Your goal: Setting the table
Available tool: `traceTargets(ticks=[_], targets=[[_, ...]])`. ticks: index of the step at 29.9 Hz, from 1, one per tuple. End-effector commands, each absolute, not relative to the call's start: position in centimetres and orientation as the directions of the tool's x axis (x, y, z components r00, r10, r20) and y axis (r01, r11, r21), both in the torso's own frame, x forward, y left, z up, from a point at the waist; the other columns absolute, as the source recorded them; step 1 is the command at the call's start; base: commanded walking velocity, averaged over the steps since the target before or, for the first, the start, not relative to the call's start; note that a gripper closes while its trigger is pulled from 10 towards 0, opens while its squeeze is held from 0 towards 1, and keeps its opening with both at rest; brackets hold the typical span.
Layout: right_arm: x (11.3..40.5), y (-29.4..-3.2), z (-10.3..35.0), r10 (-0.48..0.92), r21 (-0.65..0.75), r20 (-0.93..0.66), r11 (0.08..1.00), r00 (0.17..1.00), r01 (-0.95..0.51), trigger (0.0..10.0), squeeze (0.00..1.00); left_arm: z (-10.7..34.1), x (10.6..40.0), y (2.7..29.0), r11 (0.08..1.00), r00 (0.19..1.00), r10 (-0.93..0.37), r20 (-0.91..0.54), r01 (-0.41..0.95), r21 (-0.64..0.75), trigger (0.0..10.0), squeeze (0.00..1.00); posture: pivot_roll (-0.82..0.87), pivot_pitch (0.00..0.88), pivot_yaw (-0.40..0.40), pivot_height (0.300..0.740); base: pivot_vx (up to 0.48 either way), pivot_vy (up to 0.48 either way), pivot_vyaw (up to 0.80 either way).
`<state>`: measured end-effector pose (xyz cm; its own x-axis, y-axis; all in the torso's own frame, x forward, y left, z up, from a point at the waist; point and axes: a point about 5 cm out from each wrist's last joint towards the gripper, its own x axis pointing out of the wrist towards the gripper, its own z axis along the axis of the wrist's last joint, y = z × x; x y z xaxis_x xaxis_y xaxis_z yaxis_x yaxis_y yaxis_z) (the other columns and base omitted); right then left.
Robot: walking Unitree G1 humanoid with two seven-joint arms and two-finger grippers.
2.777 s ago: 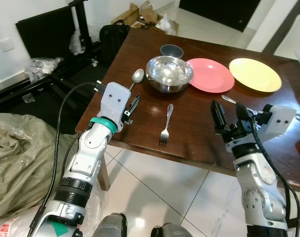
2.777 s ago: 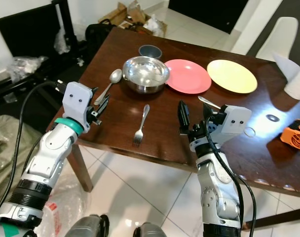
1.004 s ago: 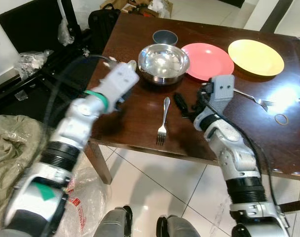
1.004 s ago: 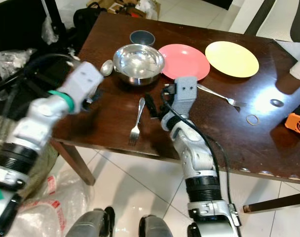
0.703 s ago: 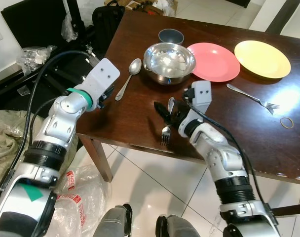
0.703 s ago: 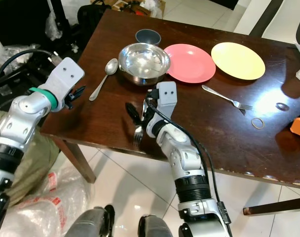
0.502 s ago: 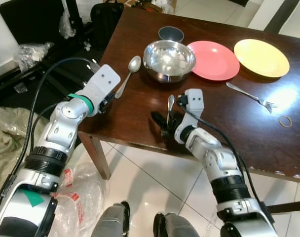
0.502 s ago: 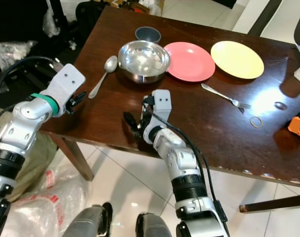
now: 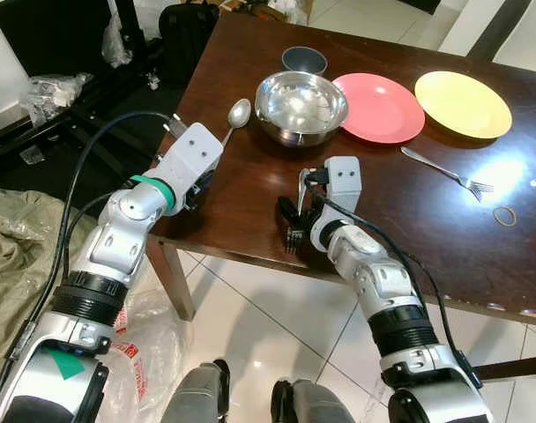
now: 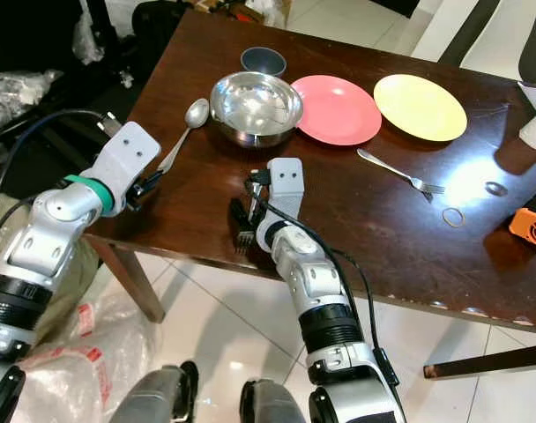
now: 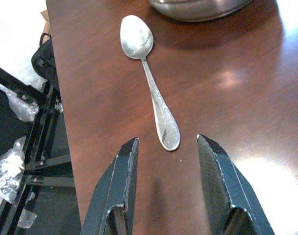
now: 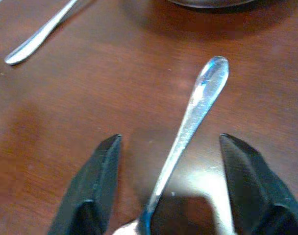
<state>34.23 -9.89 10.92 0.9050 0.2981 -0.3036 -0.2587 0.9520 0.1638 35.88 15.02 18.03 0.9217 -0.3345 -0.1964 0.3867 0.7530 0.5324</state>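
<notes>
right gripper (image 9: 294, 216): it has come down over the near fork (image 12: 198, 105) since half a second ago, when it sat a little further toward the table edge. in the wrist view the fingers (image 12: 92, 188) stand wide apart on either side of the handle, with no grip on it.
left gripper (image 11: 163, 183): it has come down and drawn back a little to the left, near the spoon's handle end; 2.8 s ago its fingers were already over the table, by the handle. the two fingers are spread, the spoon's handle tip lies just ahead of the gap, and nothing is held.
near fork: flat on the dark wooden table (image 9: 250, 185), tines toward the front edge, handle pointing at the steel bowl (image 9: 301, 106). same spot as in the earlier pictures.
spoon: flat on the table left of the steel bowl, its bowl end away from the robot. it has not shifted.
other settings: a small dark cup (image 9: 304, 60) behind the steel bowl, a pink plate (image 9: 378, 107) just right of the bowl, a yellow plate (image 9: 463, 103) beyond that, and a second fork (image 9: 444, 173) lying in front of the plates. all unchanged.
camera: the whole view has swung since 2.8 s ago.
writing: no lettering on the tableware or the arms can be read.
</notes>
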Motion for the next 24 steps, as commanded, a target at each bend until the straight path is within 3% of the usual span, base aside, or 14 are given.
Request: traceTargets(ticks=[1, 15, 24], targets=[[32.4, -10.3, 6.7, 0.281, 0.175, -0.48, 0.959, 0.831, -0.223, 0.0, 0.0, 17.4, 35.6, 14.7, 0.748, 0.914, -0.341, -0.219, 0.405, 0.526, 10.0, 0.0, 0.1, 0.154, -0.01, 0.74, 0.0, 0.0, 0.0], [31.7, -12.2, 5.1, 0.191, 0.154, -0.521, 0.98, 0.832, -0.129, 0.0, 0.0, 17.3, 35.5, 14.5, 0.751, 0.915, -0.339, -0.22, 0.404, 0.522, 10.0, 0.0, 0.1, 0.154, -0.008, 0.74, 0.0, 0.0, 0.0], [31.7, -13.5, 6.7, 0.146, 0.155, -0.442, 0.984, 0.885, -0.085, 0.0, 0.0, 17.1, 35.4, 14.1, 0.75, 0.911, -0.348, -0.221, 0.412, 0.518, 10.0, 0.0, 0.09, 0.148, -0.005, 0.74, 0.0, 0.0, 0.0]])
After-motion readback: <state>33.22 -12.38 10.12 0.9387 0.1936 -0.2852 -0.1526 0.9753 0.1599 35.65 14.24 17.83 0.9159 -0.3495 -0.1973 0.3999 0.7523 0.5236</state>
